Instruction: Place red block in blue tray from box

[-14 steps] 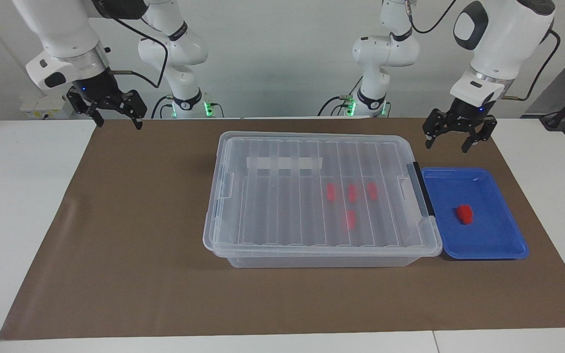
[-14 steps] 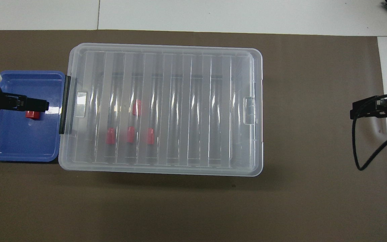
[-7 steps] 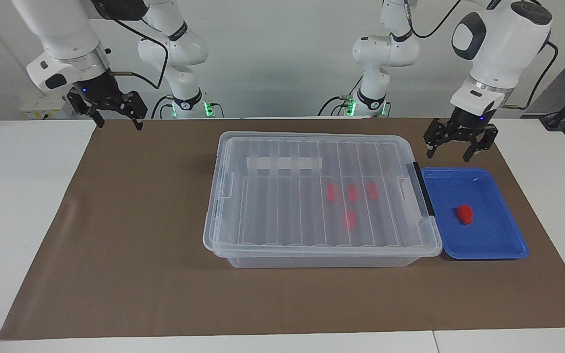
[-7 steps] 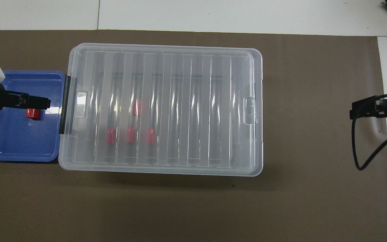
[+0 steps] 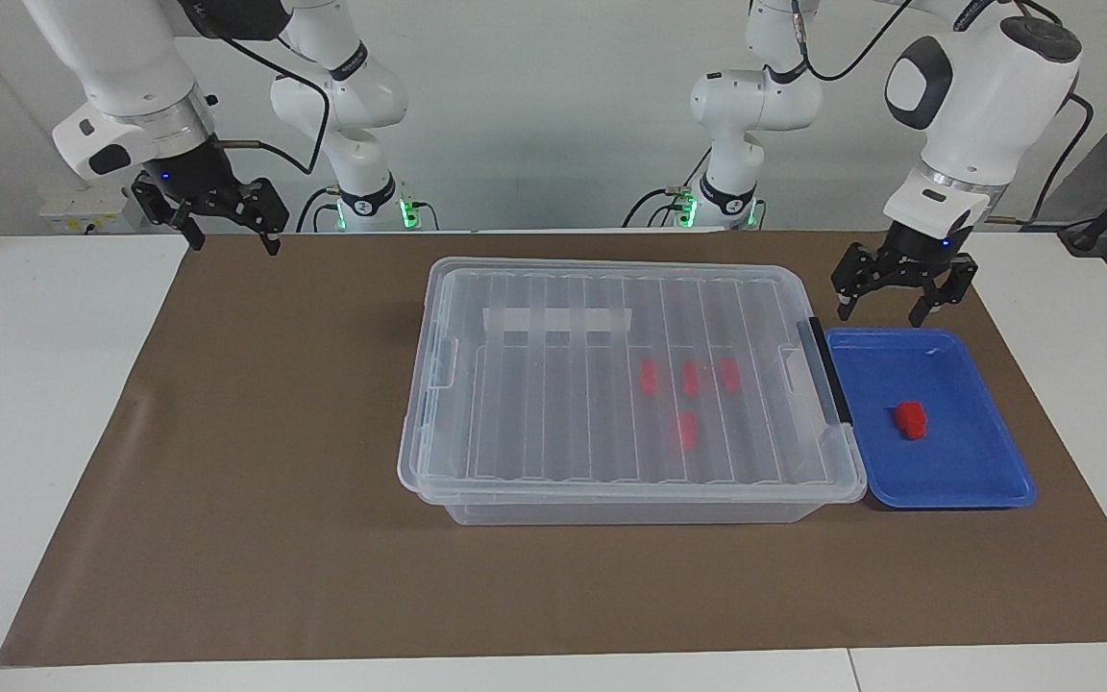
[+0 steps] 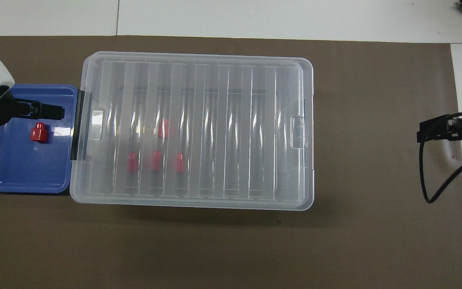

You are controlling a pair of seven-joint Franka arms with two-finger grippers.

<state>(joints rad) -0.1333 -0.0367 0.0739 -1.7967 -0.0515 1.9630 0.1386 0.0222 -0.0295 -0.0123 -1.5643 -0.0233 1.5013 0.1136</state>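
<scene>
One red block (image 5: 910,420) already in the blue tray (image 5: 986,490); box (image 5: 611,288) lidded. Left claw (image 5: 892,296) wide, empty over the tray's edge; right claw (image 5: 223,229) wide, waiting.

Red block (image 6: 38,133) in blue tray (image 6: 22,182); four red blocks (image 6: 155,160) inside lidded box (image 6: 199,60)
</scene>
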